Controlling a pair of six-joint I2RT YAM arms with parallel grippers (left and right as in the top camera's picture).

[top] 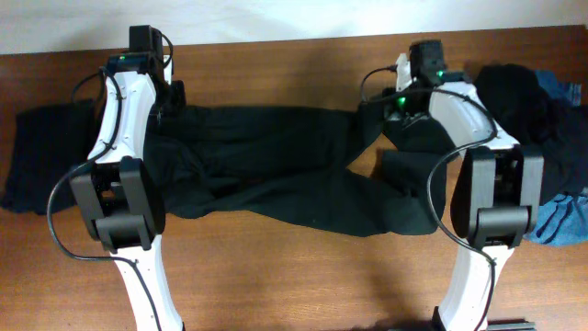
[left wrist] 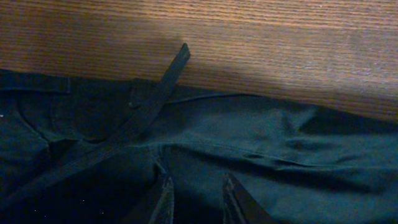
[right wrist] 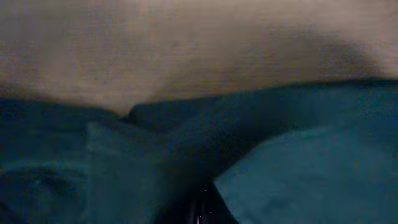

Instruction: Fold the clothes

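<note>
A long pair of black trousers [top: 276, 165] lies spread across the middle of the wooden table. My left gripper [top: 170, 99] is at the waist end. In the left wrist view its fingers [left wrist: 163, 190] are a little apart with the dark trouser cloth [left wrist: 267, 130] lying below them. A black strap [left wrist: 158, 87] runs from the waistband out onto the wood. My right gripper [top: 404, 115] is at the leg end. In its own view my right gripper [right wrist: 199, 214] is shut and buried in dark folds [right wrist: 298, 168] that drape to both sides.
A folded black garment [top: 37, 156] lies at the left table edge. A heap of clothes sits at the far right: black pieces [top: 514, 92] on top, blue cloth [top: 560, 221] below and behind. Bare wood [top: 294, 276] runs along the front between the two arm bases.
</note>
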